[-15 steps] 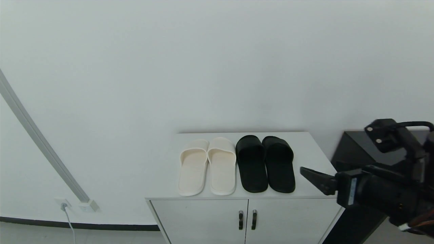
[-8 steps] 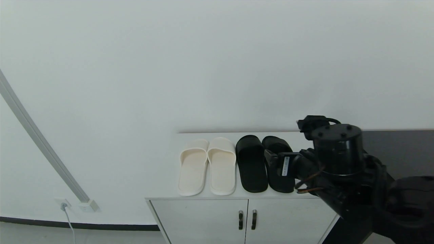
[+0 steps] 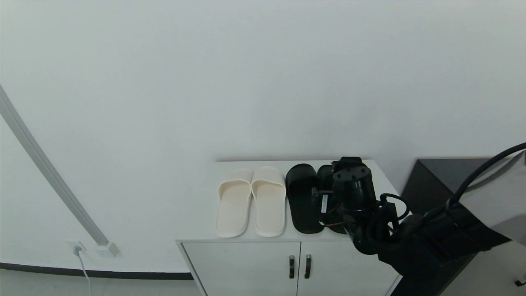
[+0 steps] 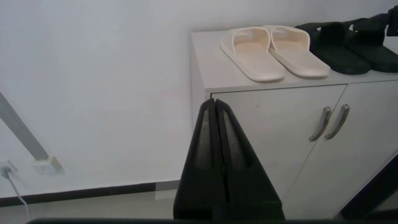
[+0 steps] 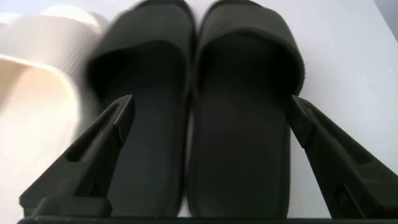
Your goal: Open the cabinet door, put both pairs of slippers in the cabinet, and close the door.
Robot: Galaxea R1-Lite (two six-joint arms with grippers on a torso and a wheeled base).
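The white cabinet (image 3: 242, 267) stands with both doors closed, cream slippers (image 3: 250, 201) and black slippers (image 3: 303, 201) side by side on top. My right wrist view shows my right hand (image 5: 209, 106) spread wide above the black pair. My left hand (image 4: 215, 106), fingers pressed together, points at the cabinet's left front corner.

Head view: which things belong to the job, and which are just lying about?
Job: black slippers, white slippers, cabinet, door handles, right gripper.
Lying about: wall socket, cord, wall duct, black table.
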